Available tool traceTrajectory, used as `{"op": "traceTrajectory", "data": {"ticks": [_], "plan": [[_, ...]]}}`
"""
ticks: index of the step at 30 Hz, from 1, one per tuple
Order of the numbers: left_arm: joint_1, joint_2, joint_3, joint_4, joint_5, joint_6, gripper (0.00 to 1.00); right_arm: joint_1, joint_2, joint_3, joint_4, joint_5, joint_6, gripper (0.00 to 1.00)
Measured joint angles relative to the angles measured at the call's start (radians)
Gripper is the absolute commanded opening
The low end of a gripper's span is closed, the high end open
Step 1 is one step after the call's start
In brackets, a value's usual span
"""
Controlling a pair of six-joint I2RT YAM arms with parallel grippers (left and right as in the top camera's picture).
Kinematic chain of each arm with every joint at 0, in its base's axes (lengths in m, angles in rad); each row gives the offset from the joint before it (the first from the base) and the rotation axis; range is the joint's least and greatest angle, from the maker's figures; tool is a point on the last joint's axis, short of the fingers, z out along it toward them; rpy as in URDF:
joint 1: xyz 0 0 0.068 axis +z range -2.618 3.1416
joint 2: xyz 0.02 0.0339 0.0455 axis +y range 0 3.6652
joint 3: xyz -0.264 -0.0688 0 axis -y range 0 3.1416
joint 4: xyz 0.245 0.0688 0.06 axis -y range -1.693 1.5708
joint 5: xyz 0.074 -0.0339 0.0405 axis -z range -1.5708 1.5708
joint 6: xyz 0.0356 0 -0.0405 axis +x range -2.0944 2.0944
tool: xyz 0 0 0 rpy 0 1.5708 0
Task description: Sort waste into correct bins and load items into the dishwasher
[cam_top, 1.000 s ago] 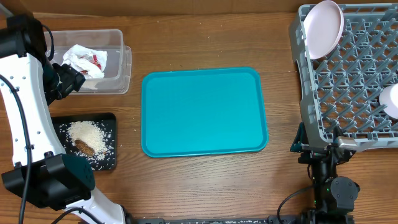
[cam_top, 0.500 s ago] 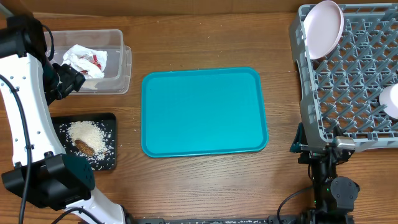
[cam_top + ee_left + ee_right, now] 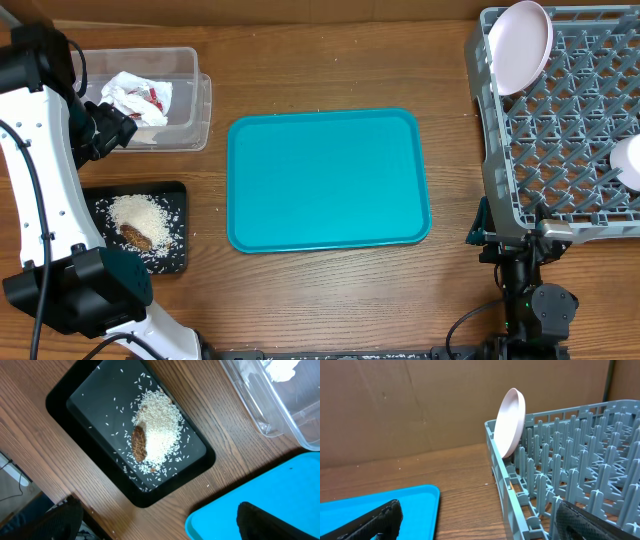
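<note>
Crumpled white paper napkin lies binned at far left corner of table; nothing has moved, sorting looks done; left gripper, right gripper spread wide, empty

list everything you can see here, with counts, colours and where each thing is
teal serving tray: 1, teal, table centre
clear tub: 1, clear, far left
napkin: 1, white, crumpled in the tub
wrapper: 1, red, in the tub with the napkin
black tray: 1, black, near left
rice: one pile plus stray grains, white, in the black tray
food scrap: 1, brown, at the pile's edge
dish rack: 1, grey, right
plate: 1, white, on edge in the rack's far-left corner
second dish: 1, white, rack's right side, cut off
table: 1, brown wood
left claw: open
right claw: open
</note>
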Motion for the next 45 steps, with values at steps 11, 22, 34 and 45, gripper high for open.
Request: {"op": "traceTrajectory", "data": {"ticks": [11, 22, 34, 45], "plan": [[0.000, 0.000, 0.000, 0.000, 0.000, 0.000, 1.00, 0.000, 0.000, 0.000, 0.000, 0.000, 0.000, 1.00], [0.000, 0.000, 0.000, 0.000, 0.000, 0.000, 1.00, 0.000, 0.000, 0.000, 0.000, 0.000, 0.000, 1.00], [-0.045, 0.000, 0.000, 0.008, 0.018, 0.012, 1.00, 0.000, 0.000, 0.000, 0.000, 0.000, 0.000, 1.00], [-0.334, -0.220, -0.386, 0.533, 0.029, 0.131, 1.00, 0.000, 0.000, 0.000, 0.000, 0.000, 0.000, 1.00]]}}
